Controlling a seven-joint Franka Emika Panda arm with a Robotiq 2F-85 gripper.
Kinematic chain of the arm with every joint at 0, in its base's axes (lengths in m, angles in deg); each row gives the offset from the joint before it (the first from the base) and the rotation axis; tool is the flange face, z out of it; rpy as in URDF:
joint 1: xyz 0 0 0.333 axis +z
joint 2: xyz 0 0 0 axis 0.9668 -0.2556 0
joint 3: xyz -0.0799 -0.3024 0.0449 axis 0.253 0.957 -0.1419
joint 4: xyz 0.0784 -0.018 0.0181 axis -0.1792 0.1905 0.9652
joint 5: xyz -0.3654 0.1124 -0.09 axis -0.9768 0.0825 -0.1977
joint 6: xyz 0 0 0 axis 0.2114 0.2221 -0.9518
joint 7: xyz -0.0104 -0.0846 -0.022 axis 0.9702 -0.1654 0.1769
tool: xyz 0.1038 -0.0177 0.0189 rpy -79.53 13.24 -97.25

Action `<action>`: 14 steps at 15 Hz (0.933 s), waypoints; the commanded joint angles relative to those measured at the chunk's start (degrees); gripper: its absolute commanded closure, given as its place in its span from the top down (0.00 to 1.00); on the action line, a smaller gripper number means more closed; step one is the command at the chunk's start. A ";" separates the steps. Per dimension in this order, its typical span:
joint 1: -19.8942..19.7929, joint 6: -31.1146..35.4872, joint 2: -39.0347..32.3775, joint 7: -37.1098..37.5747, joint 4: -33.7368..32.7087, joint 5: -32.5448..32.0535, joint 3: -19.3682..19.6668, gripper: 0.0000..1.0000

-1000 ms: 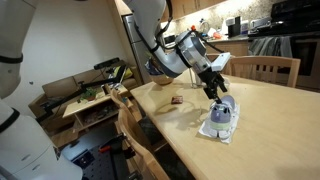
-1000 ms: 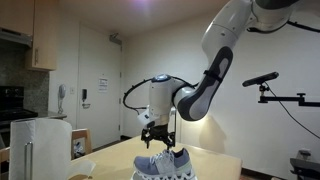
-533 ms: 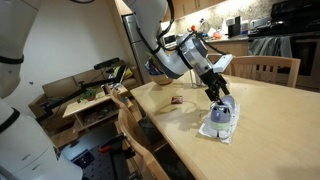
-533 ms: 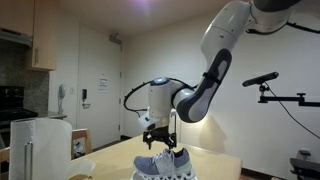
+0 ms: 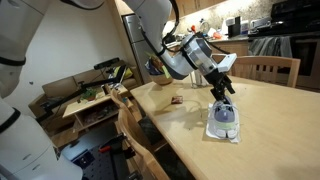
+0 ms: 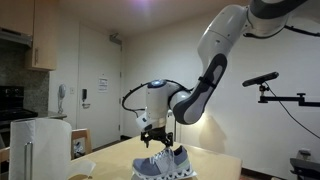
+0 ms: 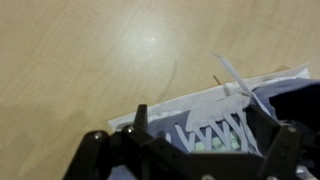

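A pale blue sneaker with white laces lies on the wooden table; it also shows from the side in an exterior view. My gripper hangs just above the shoe's laced top, also seen from the far side. In the wrist view the gripper is open, its dark fingers straddling the shoe's laces. A loose lace end sticks up off the shoe. I cannot tell whether the fingertips touch the shoe.
A small brown object lies on the table near the shoe. Wooden chairs stand behind and at the front edge. A cluttered shelf is to the side. A paper towel roll and a boom stand flank the scene.
The gripper has shifted a little sideways over the shoe and stays open. The shoe appears to have turned slightly on the table.
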 commanded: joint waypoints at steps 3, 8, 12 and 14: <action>2.16 -1.80 -1.15 0.00 -2.38 -1.07 0.61 1.00; 3.33 -3.87 -0.99 -0.37 -1.79 -0.97 0.27 1.00; 4.32 -4.12 -1.47 0.53 -2.41 -2.27 0.87 1.00; 5.01 -3.30 -2.13 1.92 -3.49 -4.32 1.84 1.00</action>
